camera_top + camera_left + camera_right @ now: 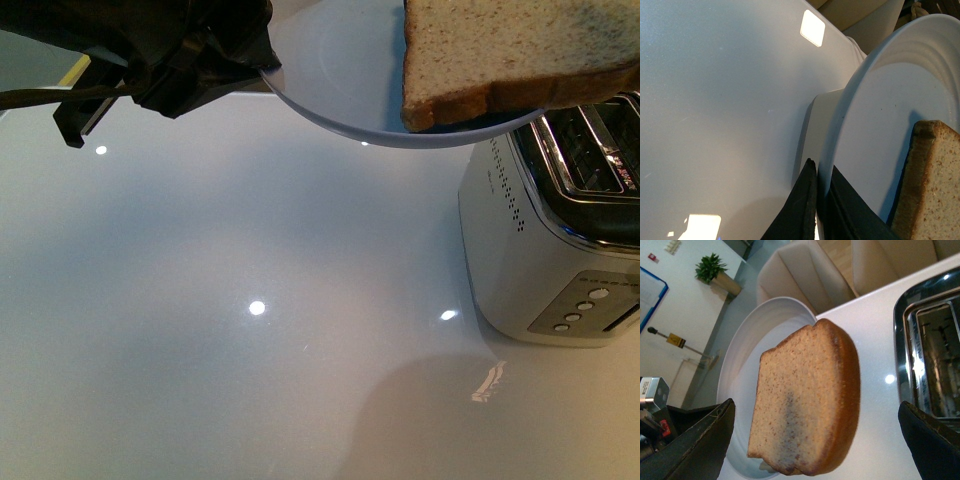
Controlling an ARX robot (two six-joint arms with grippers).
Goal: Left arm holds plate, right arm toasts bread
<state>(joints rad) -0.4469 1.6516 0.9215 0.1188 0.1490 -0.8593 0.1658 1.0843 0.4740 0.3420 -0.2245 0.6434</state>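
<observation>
Silver toaster (560,250) on glossy white table (250,380); potted plant (712,267), armchairs (800,275) beyond

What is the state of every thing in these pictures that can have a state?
plate: held in the air above the table.
bread: lying on the plate, not gripped.
left gripper: shut on the plate's rim.
right gripper: open, fingers either side of the bread.
toaster: upright on the table, visible slot empty.

Left gripper (821,172) pinches the plate (900,100) rim; right gripper (816,410) fingers (927,440) gape.
</observation>
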